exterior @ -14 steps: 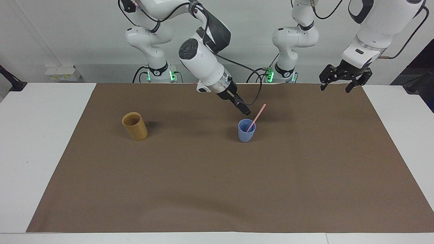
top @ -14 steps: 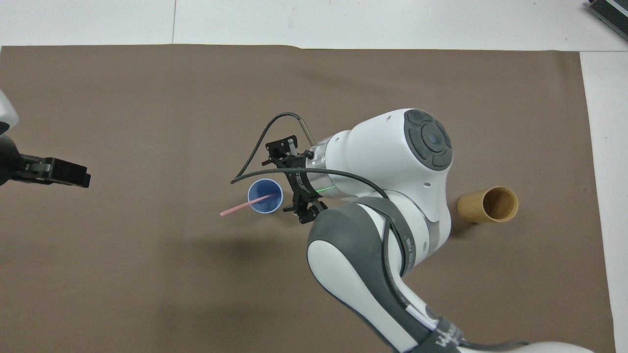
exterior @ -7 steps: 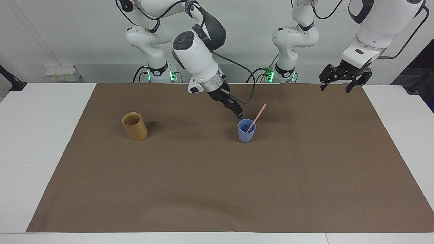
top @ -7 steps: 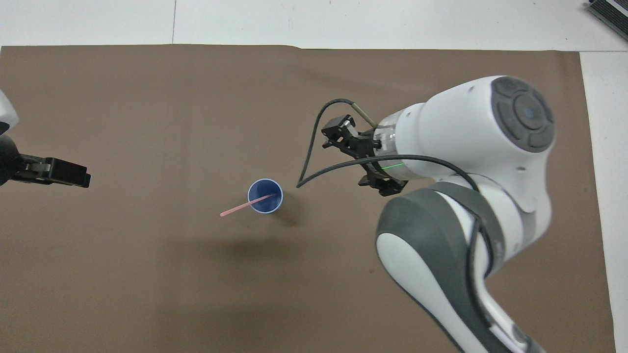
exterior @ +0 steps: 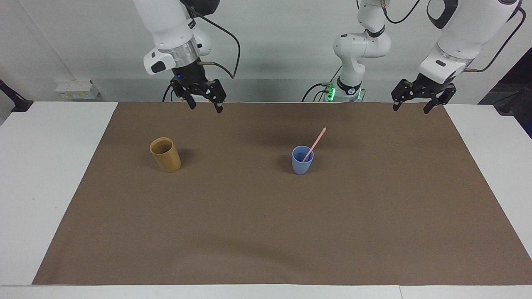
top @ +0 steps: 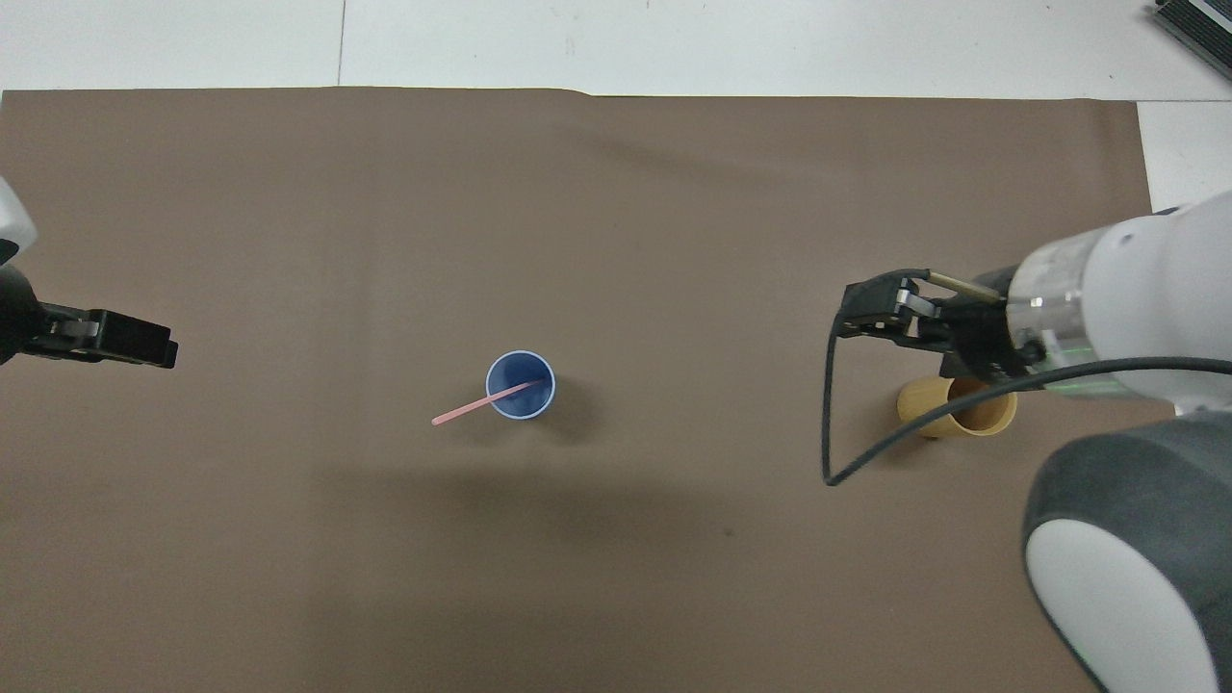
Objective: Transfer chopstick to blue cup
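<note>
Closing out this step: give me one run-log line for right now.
chopstick: in blue cup, leaning | right gripper: open, empty, raised | left gripper: open, waiting | bamboo cup: empty

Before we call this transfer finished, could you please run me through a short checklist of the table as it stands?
1. Chopstick in the blue cup, leaning on the rim, top toward the left arm's end: ok.
2. Blue cup upright on the brown mat: ok.
3. Right gripper empty, jaws open, raised over the mat's right side: ok.
4. Left gripper empty, jaws open, waiting over the mat's left side: ok.
5. Bamboo cup upright, empty, apart from the blue cup: ok.
</note>
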Controlling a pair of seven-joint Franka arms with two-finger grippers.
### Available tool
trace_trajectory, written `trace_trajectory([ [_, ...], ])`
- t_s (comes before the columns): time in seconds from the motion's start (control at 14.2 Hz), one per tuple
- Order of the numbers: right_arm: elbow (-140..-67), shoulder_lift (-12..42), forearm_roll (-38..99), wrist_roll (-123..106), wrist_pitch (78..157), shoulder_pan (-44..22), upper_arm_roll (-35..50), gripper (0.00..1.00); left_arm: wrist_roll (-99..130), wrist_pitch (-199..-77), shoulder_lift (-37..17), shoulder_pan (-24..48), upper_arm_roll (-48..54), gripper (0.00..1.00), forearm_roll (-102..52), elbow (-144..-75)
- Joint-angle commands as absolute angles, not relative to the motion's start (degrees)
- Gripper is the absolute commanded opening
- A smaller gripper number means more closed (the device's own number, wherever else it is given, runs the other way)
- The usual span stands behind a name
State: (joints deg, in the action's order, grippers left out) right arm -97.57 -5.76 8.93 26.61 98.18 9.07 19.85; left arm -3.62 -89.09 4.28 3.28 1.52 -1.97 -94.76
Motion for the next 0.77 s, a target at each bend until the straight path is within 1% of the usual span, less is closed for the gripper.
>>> trace_trajectory([
  [0.0,-97.12,-5.97,5.37,17.51,96.95,11.25,20.22,1.00,-4.31,-88.42,4.66,2.29,2.20,1.00,-1.32,-94.39],
  [0.35,-90.36,-5.10,1.41,15.30,90.98,11.87,18.20,1.00,-4.31,-88.42,4.66,2.29,2.20,1.00,-1.32,-94.39],
  [0.49,-88.78,-4.84,1.15,15.21,87.38,10.29,16.10,1.00,-4.31,-88.42,4.75,2.37,2.20,1.00,-1.32,-94.39],
  [0.7,-83.25,-1.68,0.88,12.49,82.37,4.41,8.81,1.00,-4.31,-88.42,4.66,2.29,2.20,1.00,-1.32,-94.39],
])
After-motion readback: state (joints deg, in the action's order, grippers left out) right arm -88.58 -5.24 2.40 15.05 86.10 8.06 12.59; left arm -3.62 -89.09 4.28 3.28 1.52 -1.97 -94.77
